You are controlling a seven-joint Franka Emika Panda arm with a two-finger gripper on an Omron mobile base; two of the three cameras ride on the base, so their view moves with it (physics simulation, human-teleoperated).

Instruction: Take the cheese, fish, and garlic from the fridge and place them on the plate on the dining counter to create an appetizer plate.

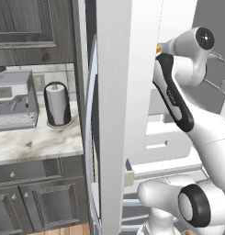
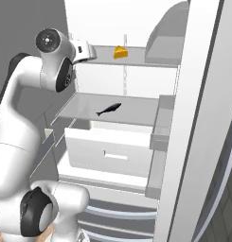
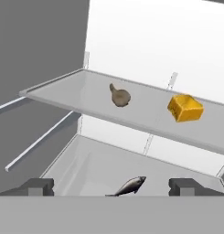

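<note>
Gripper (image 3: pixel 111 186) hanging wide open, empty, inside fridge (image 2: pixel 136 71); fish (image 3: pixel 128 186) lying at 6 o'clock on lower shelf, cheese (image 3: pixel 185 108) at 2, garlic (image 3: pixel 120 96) at 12; fish looking light, slim, slippery, pinch mid-body

I see the upper fridge shelf (image 3: pixel 77 89) bearing garlic (image 3: pixel 120 96) and cheese (image 3: pixel 185 108); lower shelf (image 2: pixel 136 109) bears the fish (image 2: pixel 108 109).

Left base view sits behind the arm's left, close up, half blocked by the tall white-grey fridge (image 1: pixel 115 114) door edge, with the veined marble worktop (image 1: pixel 36 140) at left. Right base view looks forward and down into the fridge interior. Hand view looks in close; shares the yellow-orange cheese wedge (image 3: pixel 185 108) and slim black-grey fish (image 3: pixel 129 185) with right base view.
</note>
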